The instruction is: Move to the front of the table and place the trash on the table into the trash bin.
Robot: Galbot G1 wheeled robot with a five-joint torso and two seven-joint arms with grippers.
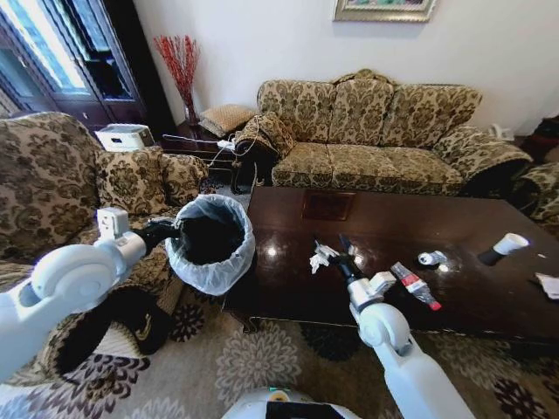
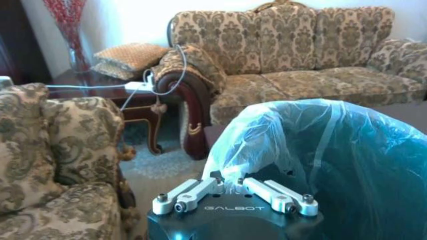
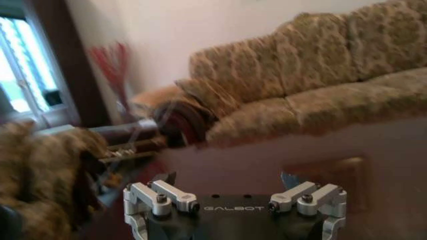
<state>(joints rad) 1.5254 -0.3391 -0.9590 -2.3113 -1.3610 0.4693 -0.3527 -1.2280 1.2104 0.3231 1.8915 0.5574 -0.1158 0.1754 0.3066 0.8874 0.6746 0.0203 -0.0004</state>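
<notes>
The left gripper [image 1: 168, 232] was pinched shut on the rim of the trash bin [image 1: 210, 243], holding it up off the floor just beside the near left corner of the table [image 1: 472, 297]. In the left wrist view its fingers [image 2: 200, 190] met on the bag's [image 2: 320, 145] folded edge. The bin's black inside showed from above, with the whitish liner hanging over the rim.

The right gripper [image 1: 336, 255] reached over the table's near left part, beside a crumpled white tissue [image 1: 318, 258]; its jaws stood spread apart in the right wrist view, with nothing between them. Whether a finger touched the tissue could not be told.

More litter lay farther right on the glossy top: a clear bottle with a red label [image 1: 415, 285] near the front edge, a small can [image 1: 431, 258] behind it, a white paper cup [image 1: 509, 243] standing upright, and a pale scrap [image 1: 548, 285] at the far right edge.

A patterned sofa [image 1: 376, 131] stood behind the table, and a matching armchair [image 1: 61, 183] crowded the bin's left side. A vase of red twigs [image 1: 181, 65] stood in the corner.
</notes>
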